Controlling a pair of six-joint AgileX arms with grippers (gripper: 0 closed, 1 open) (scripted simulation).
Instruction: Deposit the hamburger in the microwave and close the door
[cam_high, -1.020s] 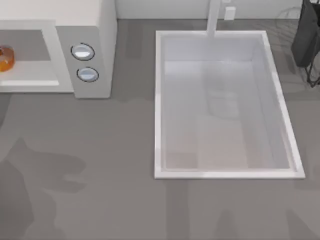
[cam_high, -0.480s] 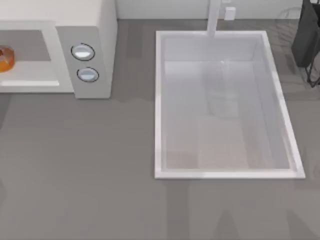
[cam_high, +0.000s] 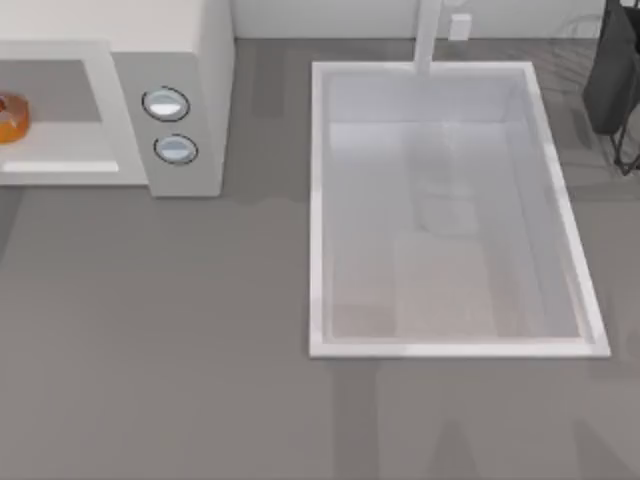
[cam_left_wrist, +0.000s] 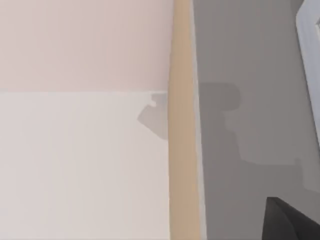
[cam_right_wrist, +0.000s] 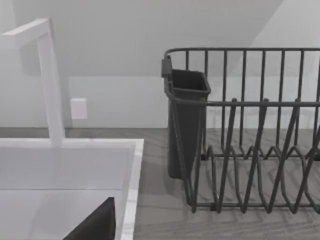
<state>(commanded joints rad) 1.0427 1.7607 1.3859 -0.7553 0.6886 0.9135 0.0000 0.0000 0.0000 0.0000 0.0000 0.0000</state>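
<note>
Now the grey table (cam_high: 200, 330) lies bare of the arm shadows that darkened its left part a second ago — nothing else has shifted. Right of centre sits the white sink (cam_high: 318, 200); at the far left, the microwave (cam_high: 205, 100), its cavity open, the hamburger (cam_high: 10, 117) inside. No writing is legible on its dials (cam_high: 166, 104). Whether either arm's fingers are wide or narrow, I cannot tell.

Matt grey counter (cam_high: 200, 330), glossy white sink (cam_high: 318, 200), dark wire rack (cam_right_wrist: 250, 130).

orange hamburger (cam_high: 10, 116) sits inside open microwave (cam_high: 180, 90).
</note>
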